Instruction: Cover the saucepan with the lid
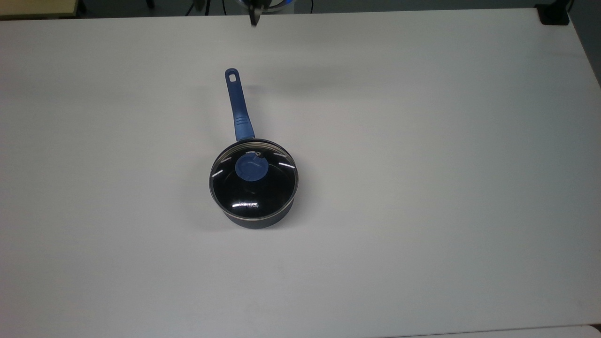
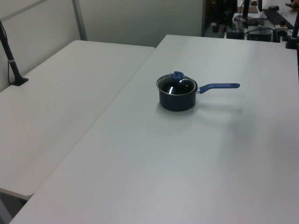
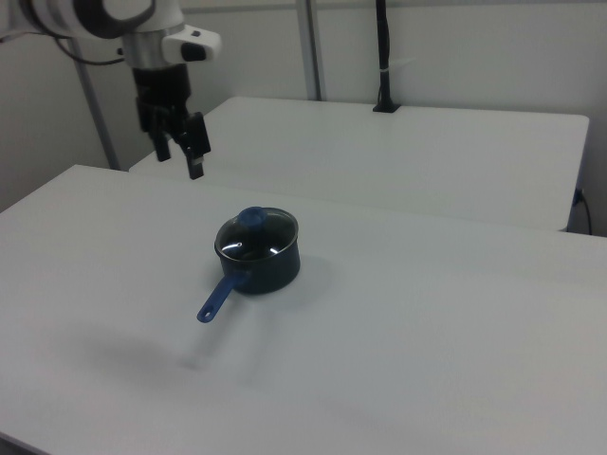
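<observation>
I am looking across a wide white table (image 3: 427, 313); nothing is sitting near its front edge. Toward the middle, the saucepan (image 1: 256, 213) is standing upright, with the lid (image 1: 253, 180) seated flat on its rim and the blue handle (image 1: 237, 105) pointing toward the top view's upper edge. Beyond it, the tool (image 3: 180, 152) is hanging high above the table, well apart from the pan, fingers spread and gripping nothing. Farther back, a second white table (image 3: 398, 152) is standing against a pale partition wall (image 3: 474, 52).
</observation>
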